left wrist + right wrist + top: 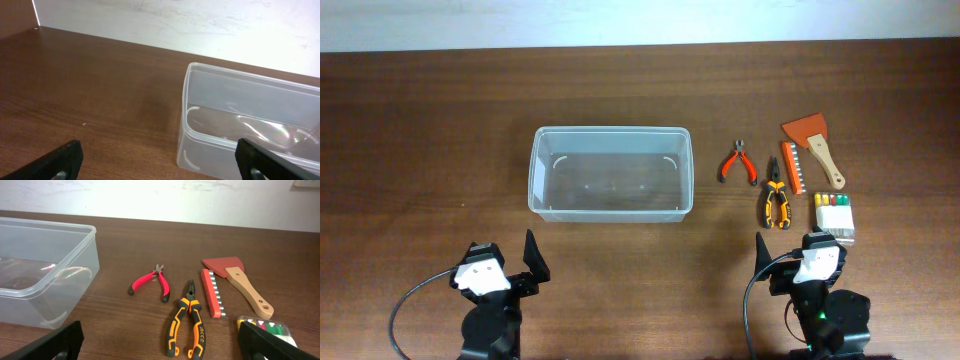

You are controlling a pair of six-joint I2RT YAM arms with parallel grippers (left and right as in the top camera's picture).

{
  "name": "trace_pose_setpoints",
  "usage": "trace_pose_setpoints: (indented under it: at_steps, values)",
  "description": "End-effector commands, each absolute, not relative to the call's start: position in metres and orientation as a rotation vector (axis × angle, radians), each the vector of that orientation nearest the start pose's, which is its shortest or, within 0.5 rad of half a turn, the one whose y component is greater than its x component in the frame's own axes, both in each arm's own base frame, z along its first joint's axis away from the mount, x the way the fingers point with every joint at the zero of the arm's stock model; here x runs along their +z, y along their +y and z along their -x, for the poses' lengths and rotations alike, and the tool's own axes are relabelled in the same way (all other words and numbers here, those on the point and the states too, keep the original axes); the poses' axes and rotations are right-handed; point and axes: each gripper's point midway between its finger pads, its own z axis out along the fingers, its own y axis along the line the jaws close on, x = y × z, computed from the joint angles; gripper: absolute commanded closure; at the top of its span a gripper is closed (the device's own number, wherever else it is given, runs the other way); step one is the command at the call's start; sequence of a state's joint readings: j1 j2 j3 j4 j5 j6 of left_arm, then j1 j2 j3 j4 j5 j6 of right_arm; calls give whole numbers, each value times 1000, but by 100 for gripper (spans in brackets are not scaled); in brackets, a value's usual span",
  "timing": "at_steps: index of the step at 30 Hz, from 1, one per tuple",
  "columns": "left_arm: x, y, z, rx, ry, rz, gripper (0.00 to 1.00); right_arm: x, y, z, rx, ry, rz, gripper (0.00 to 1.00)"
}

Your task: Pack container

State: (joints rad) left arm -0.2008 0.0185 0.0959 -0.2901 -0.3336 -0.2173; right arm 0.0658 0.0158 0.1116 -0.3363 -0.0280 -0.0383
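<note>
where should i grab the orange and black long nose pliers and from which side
Probably across both handles of the orange-and-black long-nose pliers, just behind the pivot, coming straight down from above. They lie flat on the brown wooden table with handles spread apart, with a gap between them; the tapered nose offers less to hold.

- One container (pixel 610 130), clear plastic.
- Two plier-type hand tools: one pair of red-handled cutters (pixel 738 165) and one pair of orange-and-black long-nose pliers (pixel 776 203).
- One scraper (pixel 815 145), with a red blade and a wooden handle.
- One red bit strip (pixel 793 167).
- One small clear case (pixel 834 213), holding coloured bits; five coloured tops visible.
- Two grippers: left gripper (pixel 160 162), right gripper (pixel 160 342).
</note>
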Motion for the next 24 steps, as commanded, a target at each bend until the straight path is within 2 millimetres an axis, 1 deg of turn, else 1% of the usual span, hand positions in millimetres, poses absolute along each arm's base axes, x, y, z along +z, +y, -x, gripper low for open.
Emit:
trace_pose_setpoints:
  at_steps: [1, 10, 11, 12, 24]
  values:
    - [147, 10, -233, 1, 1754, 244, 1, 141, 21, -232, 45, 1802, 123, 1]
    - [147, 10, -233, 1, 1754, 244, 1, 141, 21, -232, 45, 1802, 123, 1]
    - [147, 10, -233, 1, 1754, 244, 1, 141, 21, -232, 45, 1802, 123, 0]
    - [147, 10, -233, 1, 1754, 244, 1, 141, 21, -232, 45, 1802, 123, 1]
    - [147, 10, -233, 1, 1754, 244, 1, 141, 21, -232, 45, 1802, 123, 1]
